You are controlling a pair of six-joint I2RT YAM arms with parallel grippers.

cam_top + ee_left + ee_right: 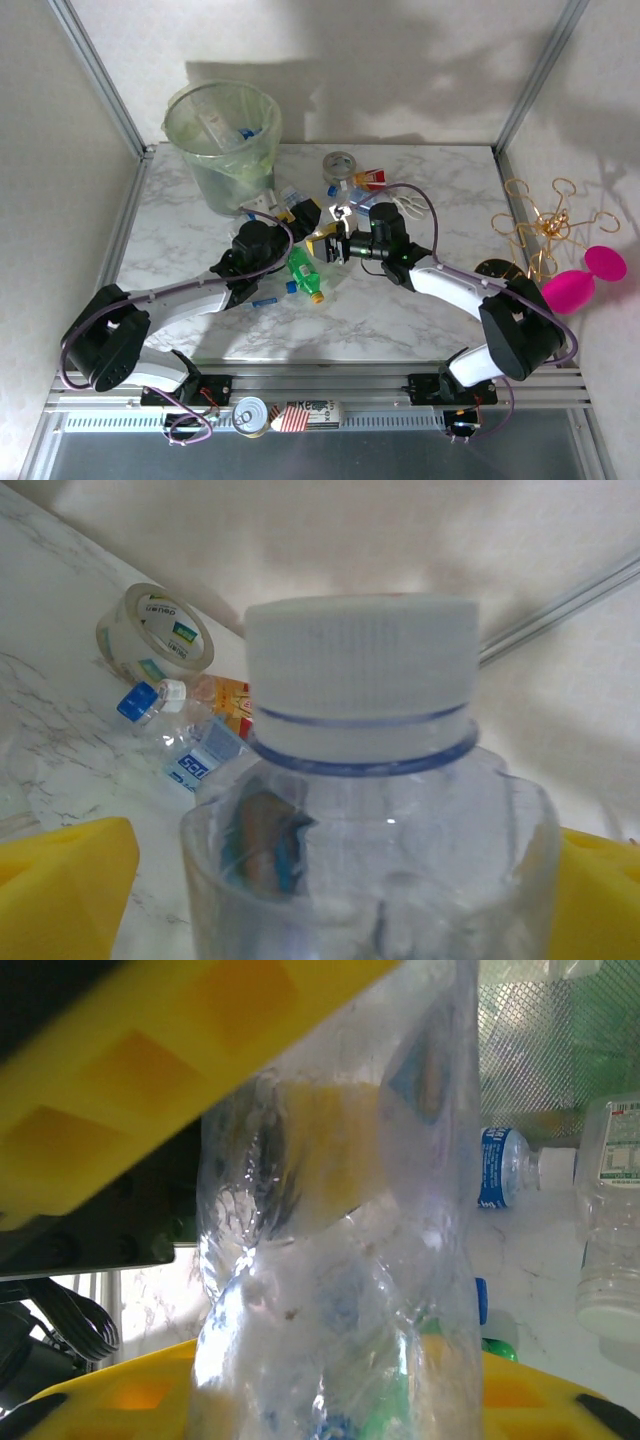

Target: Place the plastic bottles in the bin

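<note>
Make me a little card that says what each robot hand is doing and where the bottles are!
Left gripper: open, a white-capped clear bottle between its fingers
Right gripper: shut on a crushed clear bottle
Bin: back left of the table, some bottles inside
Loose bottles: a green bottle lying mid-table, more near the tape roll

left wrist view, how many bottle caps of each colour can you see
white caps: 2, the big one up close and a small one below the tape roll
blue caps: 1, right beside the small white one
total: 3
</note>
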